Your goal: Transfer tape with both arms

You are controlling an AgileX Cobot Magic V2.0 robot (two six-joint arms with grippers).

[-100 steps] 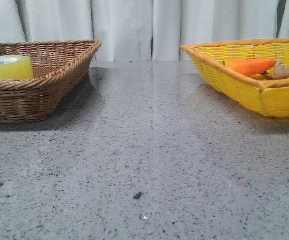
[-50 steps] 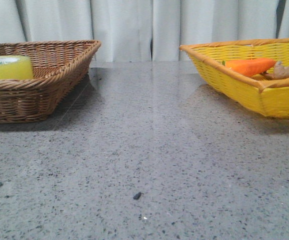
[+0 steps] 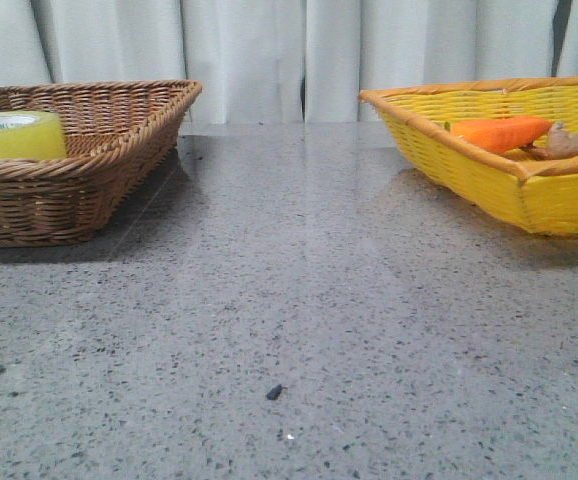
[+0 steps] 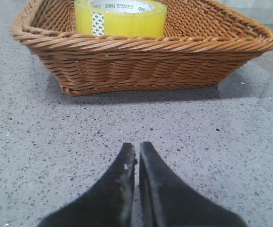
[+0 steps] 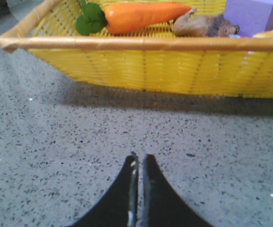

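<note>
The yellow tape roll (image 3: 14,135) lies flat in the brown wicker basket (image 3: 69,190) at the far left; it also shows in the left wrist view (image 4: 121,17), with its white "deli" core facing up. My left gripper (image 4: 137,146) is shut and empty, low over the grey table, short of the brown basket (image 4: 141,61). My right gripper (image 5: 139,157) is shut and empty, low over the table in front of the yellow basket (image 5: 150,66). Neither gripper shows in the front view.
The yellow basket (image 3: 489,175) at the far right holds an orange carrot (image 3: 499,132) and a brown ginger-like piece (image 3: 574,141). The right wrist view also shows the carrot (image 5: 146,15), the brown piece (image 5: 202,24) and a purple block (image 5: 252,14). A small dark speck (image 3: 274,392) lies on the table.
</note>
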